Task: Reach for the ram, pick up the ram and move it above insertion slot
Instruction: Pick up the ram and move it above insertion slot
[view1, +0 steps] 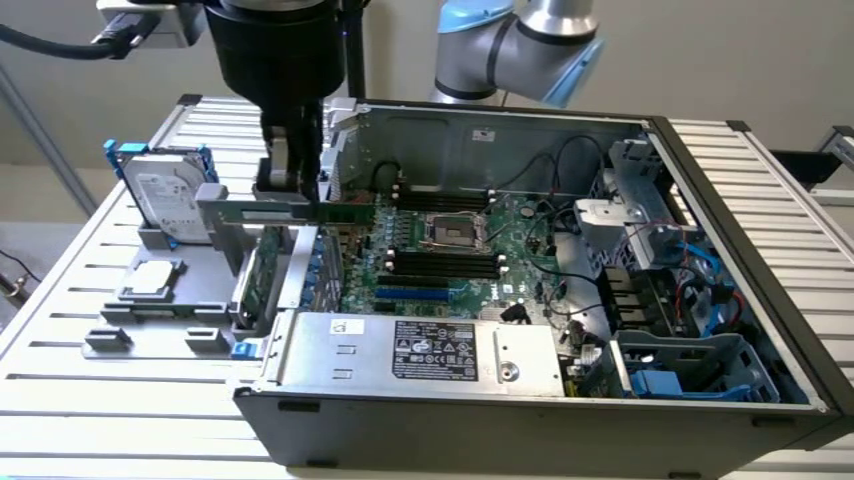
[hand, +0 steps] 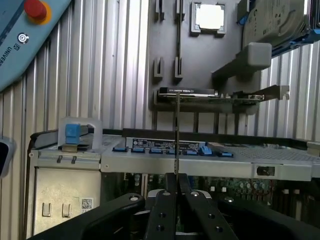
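Note:
My black gripper hangs over the open computer case's edge on the exterior view's left. It is shut on the ram, a thin green stick held level that juts toward the motherboard. In the wrist view the ram runs edge-on as a thin line straight out from between the fingers of the gripper. The black memory slots lie on the motherboard, lower and toward the exterior view's right of the ram.
A grey fixture beside the case holds a hard drive, a processor chip and an upright expansion card. The power supply fills the case front. Cables crowd the right. A pendant with red button lies nearby.

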